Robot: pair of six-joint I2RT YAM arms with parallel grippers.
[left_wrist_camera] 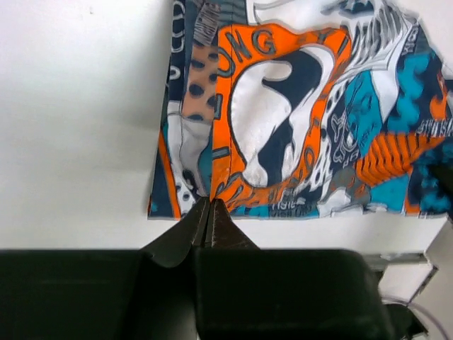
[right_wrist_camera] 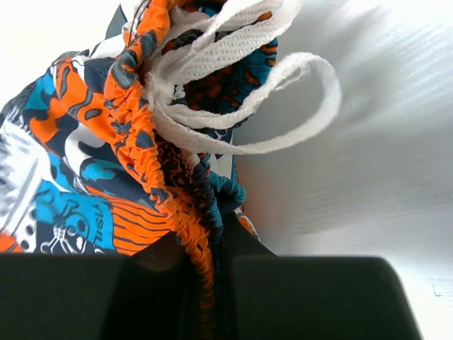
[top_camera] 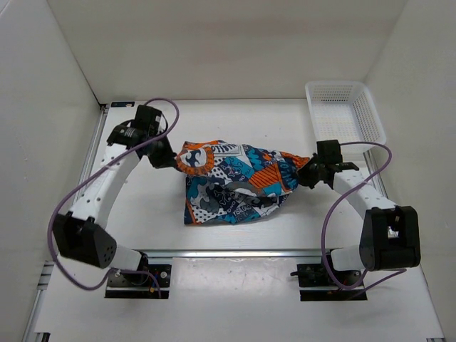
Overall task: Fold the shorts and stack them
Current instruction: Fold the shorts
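pinching the shorts (top_camera: 231, 184) between left hand (top_camera: 174, 161) and right hand (top_camera: 307, 174).

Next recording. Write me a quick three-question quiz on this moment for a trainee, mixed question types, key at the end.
1. True or false: the left gripper and the right gripper are each shut on the shorts.
2. Where does the white mesh basket stand on the table? A: far right corner. B: near left corner. C: under the fabric.
3. Short answer: which gripper holds the end with the white drawstring?

Key
1. True. Each pinches one end of the fabric.
2. A.
3. The right one. Its wrist view shows the gathered waistband and cord just above its fingers.
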